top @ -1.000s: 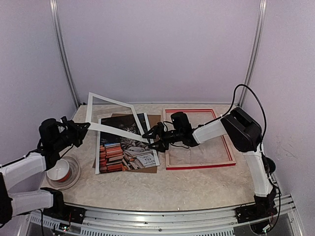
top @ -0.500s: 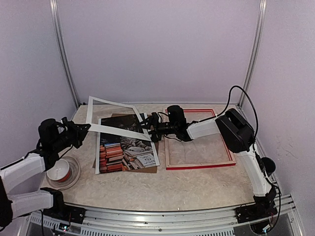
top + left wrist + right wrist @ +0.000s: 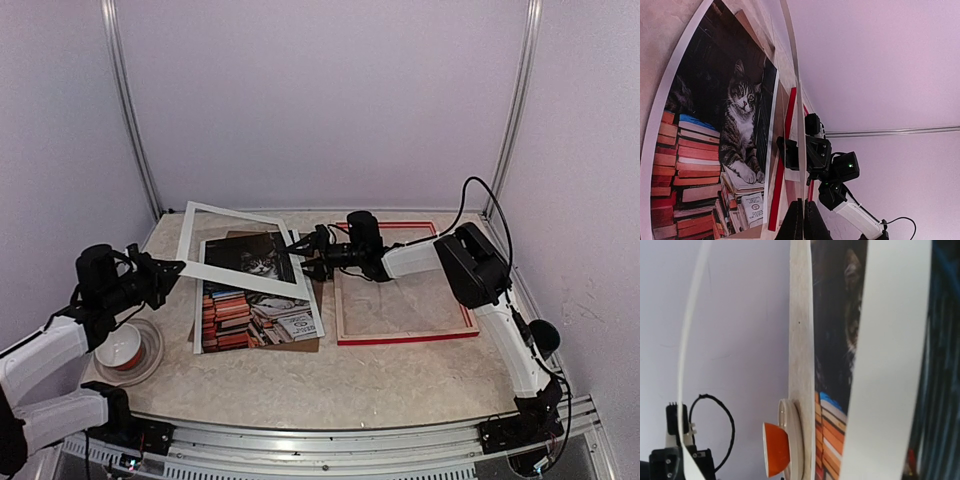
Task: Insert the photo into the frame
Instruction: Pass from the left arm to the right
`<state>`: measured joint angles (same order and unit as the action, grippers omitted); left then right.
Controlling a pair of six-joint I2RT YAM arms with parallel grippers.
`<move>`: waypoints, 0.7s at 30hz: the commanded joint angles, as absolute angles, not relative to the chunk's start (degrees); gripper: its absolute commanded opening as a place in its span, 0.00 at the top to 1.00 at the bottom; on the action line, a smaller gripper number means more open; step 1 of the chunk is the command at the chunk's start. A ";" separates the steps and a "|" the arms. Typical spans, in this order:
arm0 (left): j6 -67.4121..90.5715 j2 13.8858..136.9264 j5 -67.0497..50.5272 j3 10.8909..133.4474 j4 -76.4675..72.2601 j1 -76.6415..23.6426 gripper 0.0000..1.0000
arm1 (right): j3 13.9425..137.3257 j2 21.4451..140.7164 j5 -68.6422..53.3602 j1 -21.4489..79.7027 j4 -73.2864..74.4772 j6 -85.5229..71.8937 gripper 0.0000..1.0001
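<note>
The task is at an early stage, by my reading: the photo (image 3: 240,315) is not in the frame (image 3: 405,336) yet, and the step in hand seems to be laying the white mat board (image 3: 230,275) down onto the photo. The photo lies flat on the left half of the tabletop (image 3: 400,385), on top of a brown backing board (image 3: 290,346) whose edge shows along its near side. The frame lies flat just to its right, nothing inside it but the tabletop's pale mottled surface. The mat board is lifted and tilted over the far part of the photo. The left tool (image 3: 168,270) is pinched tight on the mat's left corner. The right tool (image 3: 298,246) reaches in from the right with its fingers parted on either side of the mat's right edge; I cannot tell whether they touch it. What is left, as I judge it: lay the mat down on the photo, pick up the print, carry it right and seat it within the frame's rails. The photo is a thin, glossy-looking paper sheet, a tabby cat on stacked books against a dark ground with a narrow white border, and likely to flex when lifted. The mat is a stiff, flat, white rectangle with a large cut-out. The frame is a slim rectangle, red rails with paler inner edges. A small orange-and-white cup (image 3: 122,348) sits on a clear round dish at the near left.
</note>
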<state>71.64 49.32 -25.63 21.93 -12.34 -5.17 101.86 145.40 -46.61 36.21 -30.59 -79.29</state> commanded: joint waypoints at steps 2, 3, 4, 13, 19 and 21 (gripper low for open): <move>68.35 47.96 -27.31 22.59 -7.71 -4.83 0.96 | 103.54 143.77 -48.33 34.85 -28.55 -76.42 0.37; 68.20 47.83 -27.33 22.32 -7.39 -4.83 0.96 | 103.49 143.57 -48.80 34.81 -28.85 -76.47 0.37; 68.00 47.74 -27.22 22.06 -7.32 -4.90 0.96 | 103.35 143.34 -49.12 34.81 -29.68 -76.76 0.38; 64.95 51.37 -26.12 21.40 -4.76 -6.64 0.93 | 105.58 140.47 -47.90 34.76 -14.73 -68.18 0.68; 64.64 55.29 -23.40 20.82 -5.09 -10.52 0.93 | 103.24 137.92 -45.10 34.67 -6.92 -62.77 0.71; 64.45 56.88 -22.94 20.83 -5.33 -11.95 0.92 | 102.64 137.29 -44.56 34.63 -5.07 -61.33 0.71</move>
